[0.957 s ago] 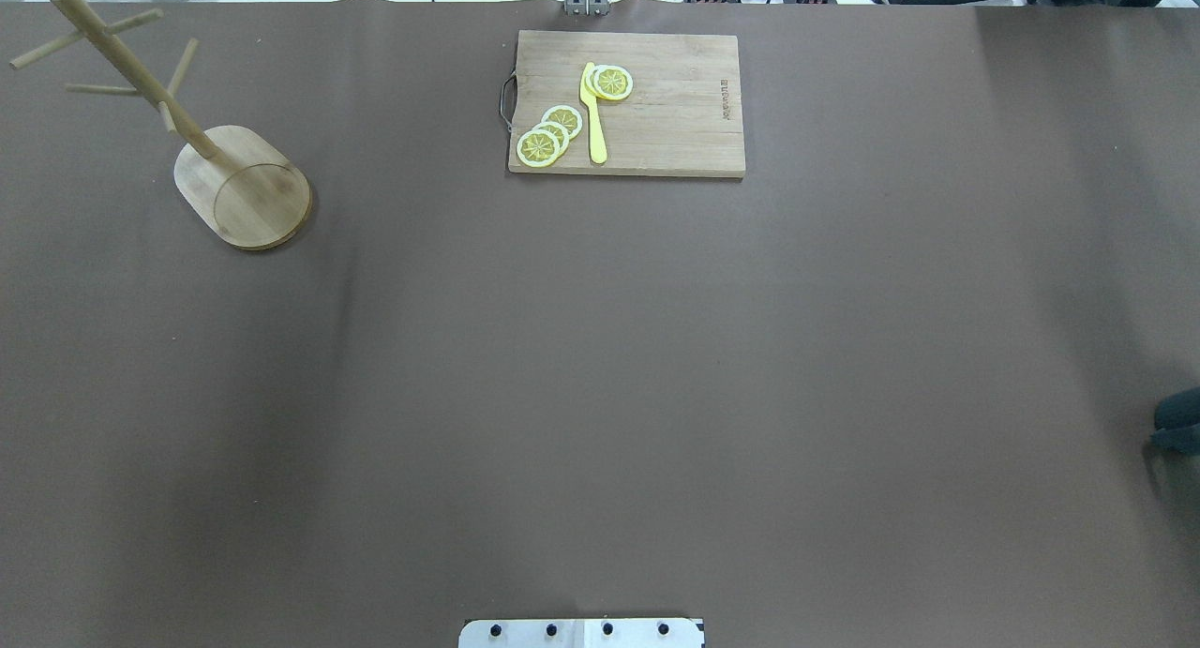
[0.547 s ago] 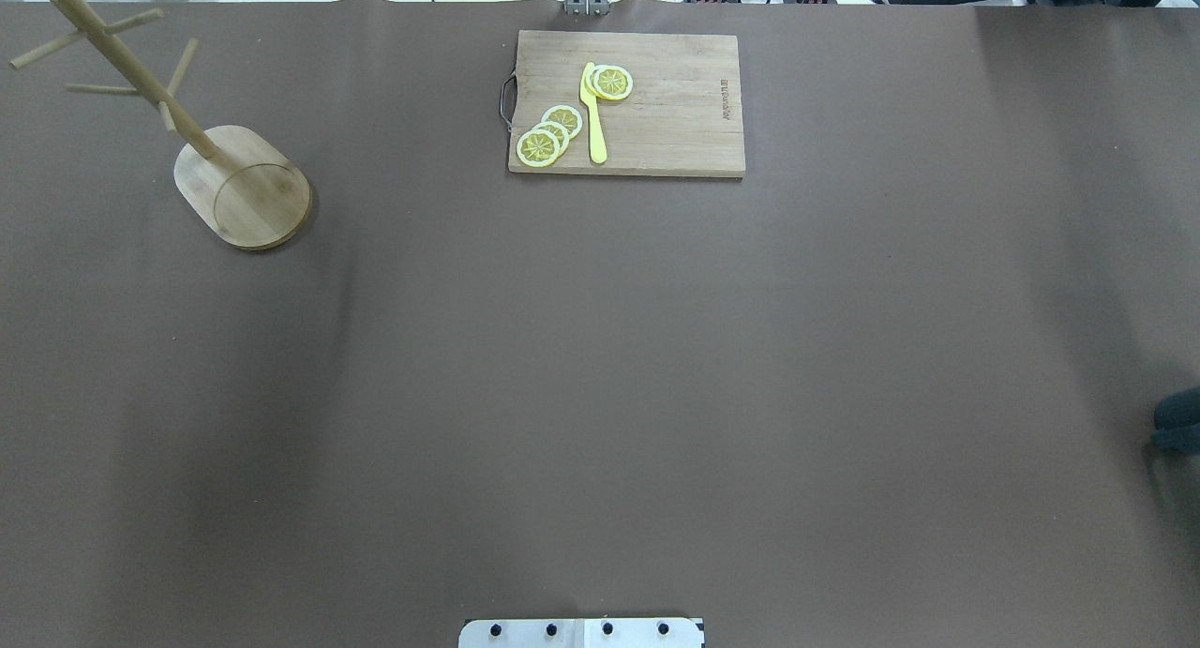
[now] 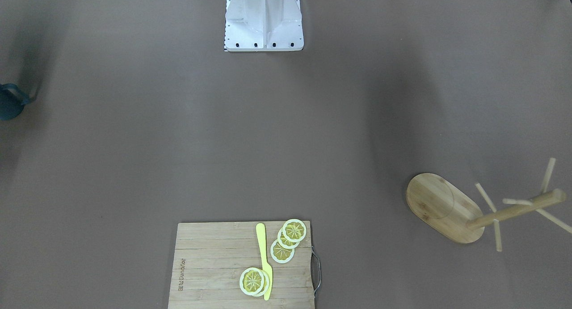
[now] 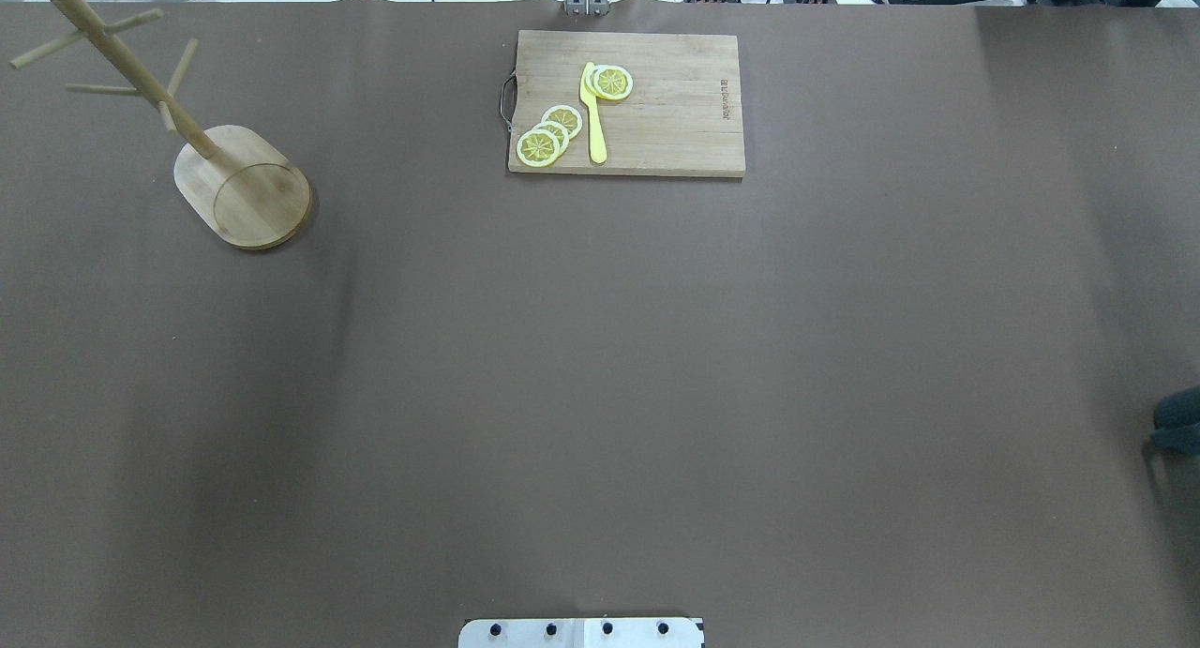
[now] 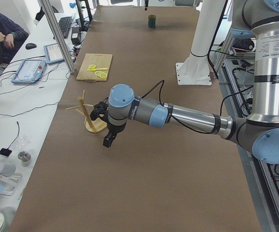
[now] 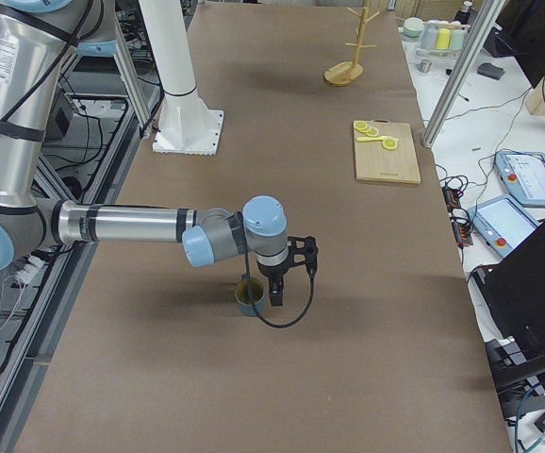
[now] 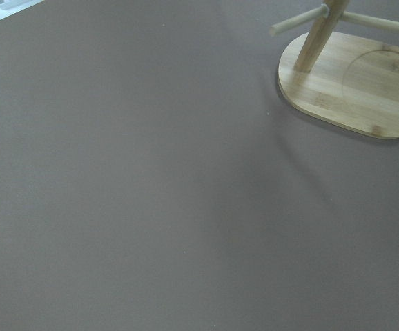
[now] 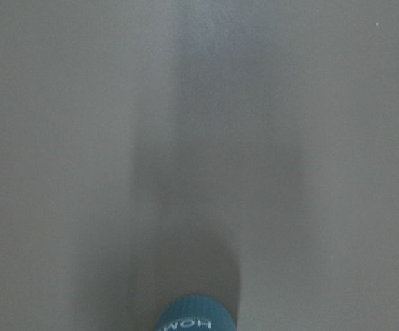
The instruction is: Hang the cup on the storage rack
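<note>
The dark teal cup (image 4: 1179, 421) stands upright at the table's right edge, cut off in the overhead view. It also shows in the front view (image 3: 9, 104), the right side view (image 6: 247, 296) and the right wrist view (image 8: 194, 316). The bamboo storage rack (image 4: 246, 190) stands at the far left, its pegs bare; it also shows in the front view (image 3: 440, 208) and the left wrist view (image 7: 355, 86). My right gripper (image 6: 274, 296) points down right beside the cup. My left gripper (image 5: 108, 140) hovers near the rack (image 5: 92, 122). I cannot tell whether either is open or shut.
A wooden cutting board (image 4: 675, 113) with lemon slices (image 4: 548, 134) and a yellow knife (image 4: 593, 113) lies at the far middle. The robot's white base plate (image 4: 581, 633) is at the near edge. An operator (image 5: 2, 34) sits beside the table.
</note>
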